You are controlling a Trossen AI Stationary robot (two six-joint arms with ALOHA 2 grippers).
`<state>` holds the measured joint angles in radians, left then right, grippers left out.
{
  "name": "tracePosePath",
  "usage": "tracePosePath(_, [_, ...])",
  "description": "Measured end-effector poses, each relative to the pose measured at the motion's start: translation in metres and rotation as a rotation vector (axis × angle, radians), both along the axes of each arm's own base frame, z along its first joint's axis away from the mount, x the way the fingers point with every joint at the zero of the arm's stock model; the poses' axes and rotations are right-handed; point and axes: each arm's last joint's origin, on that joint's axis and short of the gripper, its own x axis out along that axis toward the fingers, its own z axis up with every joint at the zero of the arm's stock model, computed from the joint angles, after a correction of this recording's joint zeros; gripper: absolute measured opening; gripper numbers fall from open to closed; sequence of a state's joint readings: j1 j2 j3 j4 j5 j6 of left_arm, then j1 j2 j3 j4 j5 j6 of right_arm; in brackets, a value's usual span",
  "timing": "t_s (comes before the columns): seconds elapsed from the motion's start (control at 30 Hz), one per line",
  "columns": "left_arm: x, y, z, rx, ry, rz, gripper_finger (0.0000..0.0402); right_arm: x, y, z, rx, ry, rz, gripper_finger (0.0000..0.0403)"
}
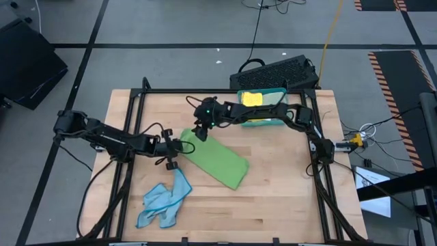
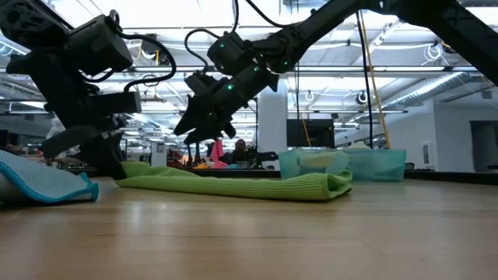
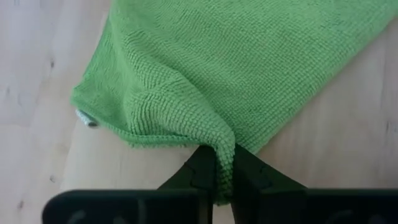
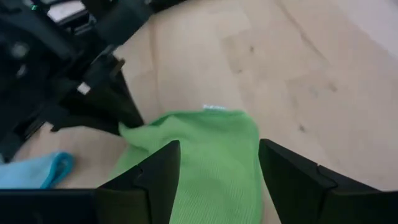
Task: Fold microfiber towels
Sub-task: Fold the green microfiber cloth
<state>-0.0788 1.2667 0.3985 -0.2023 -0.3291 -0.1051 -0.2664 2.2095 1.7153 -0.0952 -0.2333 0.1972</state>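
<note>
Left gripper [image 3: 224, 177] clamped on bright green folded microfiber towel's [image 1: 218, 160] edge | right gripper [image 4: 217, 171] hovered above same end, fingers apart.

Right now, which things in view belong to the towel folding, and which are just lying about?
Part of the job:
- green towel, its edge pinched by the left gripper
- light blue towel, crumpled near the table's front
- yellow towel in the tray
- right gripper, jaws open above the green towel

Lying about:
- teal tray
- black case beyond the table
</note>
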Motion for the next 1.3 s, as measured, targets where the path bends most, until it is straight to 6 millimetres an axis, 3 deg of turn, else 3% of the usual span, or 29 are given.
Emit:
tracePosePath(0.37, [0.008, 0.000, 0.006, 0.068, -0.061, -0.101, 0.0030, 0.006, 0.005, -0.029, 0.030, 0.052, -0.030, 0.0207])
tracePosePath(0.73, [0.008, -0.001, 0.006, 0.085, -0.063, -0.127, 0.0030, 0.007, 0.005, -0.037, -0.012, 0.074, -0.056, 0.0197])
tracePosePath(1.1, [0.012, -0.001, 0.009, 0.104, -0.095, -0.183, 0.0030, 0.013, 0.019, -0.061, 0.006, 0.109, -0.037, 0.0177])
tracePosePath(1.2, [0.011, -0.001, 0.008, 0.087, -0.087, -0.171, 0.0030, 0.014, 0.018, -0.067, -0.039, 0.115, -0.036, 0.0162])
tracePosePath(1.3, [0.009, -0.001, 0.007, 0.073, -0.075, -0.149, 0.0030, 0.011, 0.024, -0.076, -0.061, 0.154, -0.003, 0.0118])
